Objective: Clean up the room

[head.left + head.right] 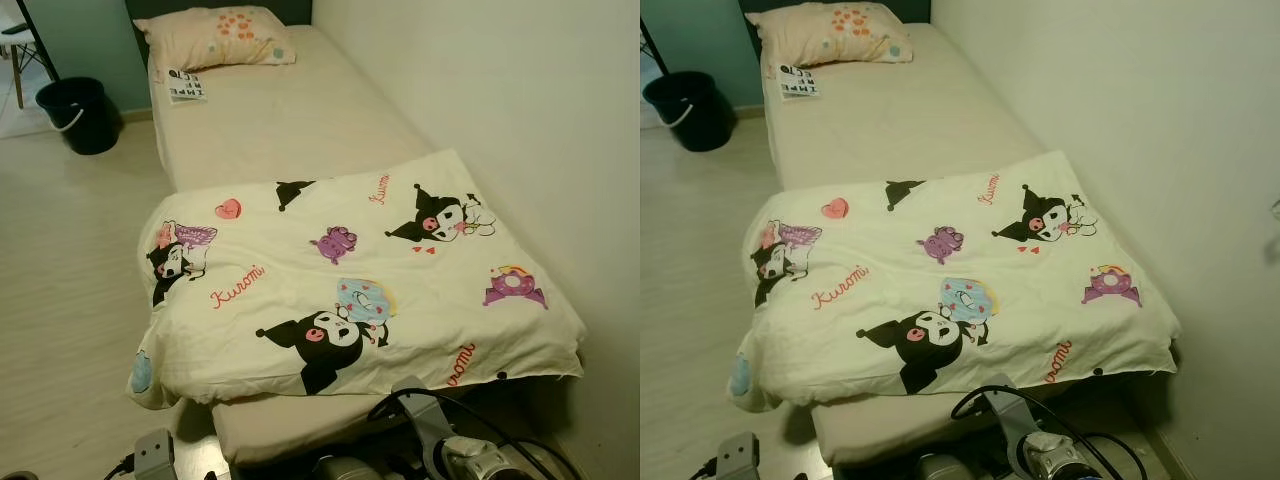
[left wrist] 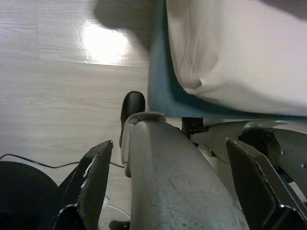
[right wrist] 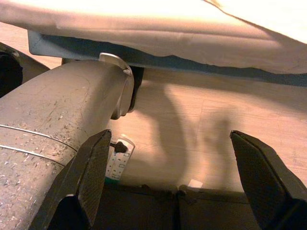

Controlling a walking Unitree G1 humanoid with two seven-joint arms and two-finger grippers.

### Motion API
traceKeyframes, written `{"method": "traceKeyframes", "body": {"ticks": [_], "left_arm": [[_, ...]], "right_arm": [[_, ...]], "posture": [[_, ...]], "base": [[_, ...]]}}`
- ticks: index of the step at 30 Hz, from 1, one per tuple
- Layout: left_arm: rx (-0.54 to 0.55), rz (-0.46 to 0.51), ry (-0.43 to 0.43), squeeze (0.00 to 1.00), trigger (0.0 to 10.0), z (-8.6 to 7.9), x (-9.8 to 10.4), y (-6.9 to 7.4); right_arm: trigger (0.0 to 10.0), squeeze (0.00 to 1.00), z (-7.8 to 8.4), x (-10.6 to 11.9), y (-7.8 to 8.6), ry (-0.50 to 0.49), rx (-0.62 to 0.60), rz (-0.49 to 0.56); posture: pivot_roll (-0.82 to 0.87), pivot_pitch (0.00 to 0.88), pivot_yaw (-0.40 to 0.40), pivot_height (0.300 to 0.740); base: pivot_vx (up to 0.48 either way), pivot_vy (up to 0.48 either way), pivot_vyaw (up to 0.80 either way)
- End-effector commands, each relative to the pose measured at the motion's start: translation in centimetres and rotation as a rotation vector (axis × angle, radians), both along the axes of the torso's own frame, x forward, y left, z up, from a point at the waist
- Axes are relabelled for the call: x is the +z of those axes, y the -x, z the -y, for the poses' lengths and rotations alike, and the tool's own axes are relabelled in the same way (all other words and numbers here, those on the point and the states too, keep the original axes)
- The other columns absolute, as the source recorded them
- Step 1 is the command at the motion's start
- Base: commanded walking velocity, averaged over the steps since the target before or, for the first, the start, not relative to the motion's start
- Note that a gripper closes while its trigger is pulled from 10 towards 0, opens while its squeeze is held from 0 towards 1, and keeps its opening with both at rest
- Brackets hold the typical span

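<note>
A cream blanket [image 1: 350,280] printed with black cartoon figures lies spread over the near half of the bed [image 1: 290,120], its left corner hanging over the side. At the head of the bed are a peach pillow [image 1: 220,35] and a black-and-white printed sheet [image 1: 186,86]. My left gripper [image 2: 177,191] hangs open beside my silver leg, low by the bed frame and over the wood floor. My right gripper [image 3: 175,182] also hangs open at the bed's lower edge, with nothing between its fingers.
A black bucket [image 1: 78,112] stands on the floor left of the bed's head, with chair legs [image 1: 18,60] behind it. A pale wall [image 1: 520,120] runs along the bed's right side. A power strip [image 3: 117,160] lies on the floor near my leg.
</note>
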State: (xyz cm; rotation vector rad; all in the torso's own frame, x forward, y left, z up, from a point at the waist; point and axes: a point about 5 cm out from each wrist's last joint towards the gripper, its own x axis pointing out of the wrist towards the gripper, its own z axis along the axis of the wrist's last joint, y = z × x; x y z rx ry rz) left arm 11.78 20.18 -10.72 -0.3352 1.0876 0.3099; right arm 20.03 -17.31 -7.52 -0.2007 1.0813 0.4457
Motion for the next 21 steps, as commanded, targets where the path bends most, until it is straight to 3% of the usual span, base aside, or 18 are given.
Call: {"method": "traceKeyframes", "body": {"ticks": [1,14,21], "left_arm": [[0.016,-0.092,0.039,0.0,10.0,1.0,-0.77,2.1],[0.012,-0.099,0.036,0.0,10.0,1.02,-0.8,2.22],[0.017,-0.095,0.022,0.0,10.0,0.75,-0.77,2.27]], "right_arm": [[10.0,0.0,0.14,-0.11,0.23,0.007,0.0,-0.015],[10.0,0.0,-0.23,-0.11,0.14,0.002,-0.001,-0.013],[10.0,0.0,-0.23,-0.24,0.4,0.0,-0.003,-0.022]], "posture": [[-0.16,0.01,-0.023,0.74],[-0.15,0.017,-0.021,0.74],[-0.15,0.02,-0.02,0.74]], "base": [[-0.341,0.0,0.0],[-0.412,0.0,0.0],[0.0,0.0,0.0]]}}
